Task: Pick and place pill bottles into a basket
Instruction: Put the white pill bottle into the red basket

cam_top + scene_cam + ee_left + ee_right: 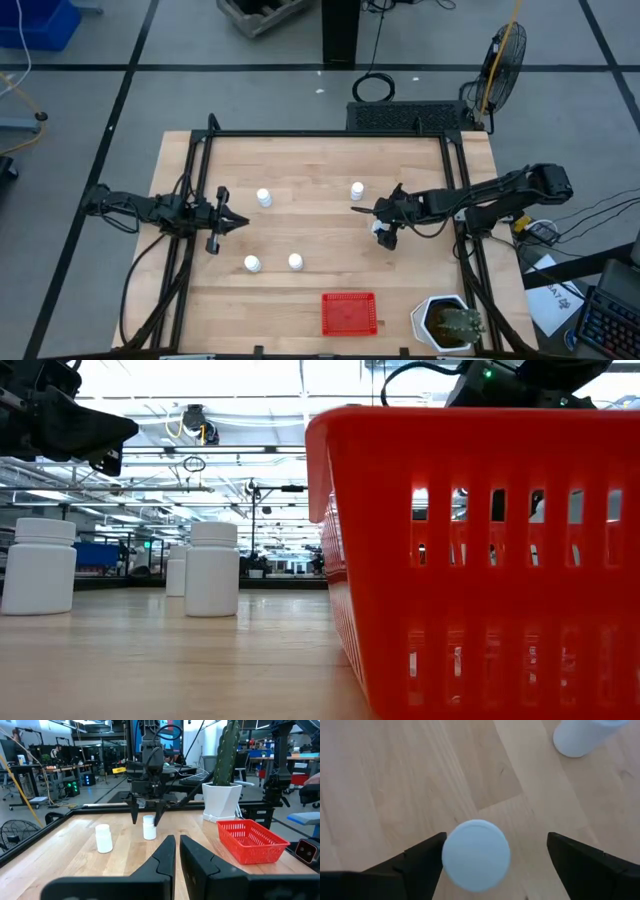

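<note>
Five white pill bottles stand upright on the wooden table (300, 160): two at the far side (264, 198) (357, 190), two nearer (252, 264) (295, 262), and one (381, 236) under my right gripper. My right gripper (384, 232) points down, open, with a finger on either side of this bottle's cap (476, 855). It shows from the front in the left wrist view (147, 817). The red basket (350, 313) sits at the near edge. My left gripper (238, 222) is shut and empty above the table's left part. My right gripper comes at the bottle from above, pointing down. One finger (422, 860) stands right at the cap's edge (446, 851), and I cannot tell whether it touches. The other finger (585, 865) is clearly apart. The bottle stands upright on the table.
A white octagonal pot with a green cactus (447, 322) stands at the near right corner, right of the basket. A black frame (330, 134) runs along the table's far and side edges. Bare wood lies between the basket and the two nearer bottles.
</note>
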### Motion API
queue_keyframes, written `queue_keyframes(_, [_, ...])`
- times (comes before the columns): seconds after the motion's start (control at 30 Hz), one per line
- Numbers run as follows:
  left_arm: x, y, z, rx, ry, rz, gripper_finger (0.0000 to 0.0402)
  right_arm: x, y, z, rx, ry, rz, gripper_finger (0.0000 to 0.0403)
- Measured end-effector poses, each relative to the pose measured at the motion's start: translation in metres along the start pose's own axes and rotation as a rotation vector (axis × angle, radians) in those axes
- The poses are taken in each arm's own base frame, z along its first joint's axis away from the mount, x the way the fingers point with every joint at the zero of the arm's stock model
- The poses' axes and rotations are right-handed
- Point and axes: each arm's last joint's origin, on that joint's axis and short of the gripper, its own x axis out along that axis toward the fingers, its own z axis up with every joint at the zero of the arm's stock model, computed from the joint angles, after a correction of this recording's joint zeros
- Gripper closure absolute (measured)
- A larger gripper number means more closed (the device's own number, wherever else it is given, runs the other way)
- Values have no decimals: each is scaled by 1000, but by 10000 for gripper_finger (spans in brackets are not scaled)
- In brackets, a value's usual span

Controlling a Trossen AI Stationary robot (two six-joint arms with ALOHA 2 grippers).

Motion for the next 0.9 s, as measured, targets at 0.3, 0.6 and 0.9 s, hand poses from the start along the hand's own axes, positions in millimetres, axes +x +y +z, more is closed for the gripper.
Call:
queue_keyframes(0.3, [0, 0, 0, 0, 0, 0, 371, 0, 2, -1, 21, 20, 50, 154])
queue_keyframes(0.6, [0, 0, 0, 0, 0, 0, 371, -3, 9, 1, -3, -26, 84, 248])
queue_keyframes(0.9, [0, 0, 0, 0, 0, 0, 371, -19, 46, 0, -153, -168, 271, 232])
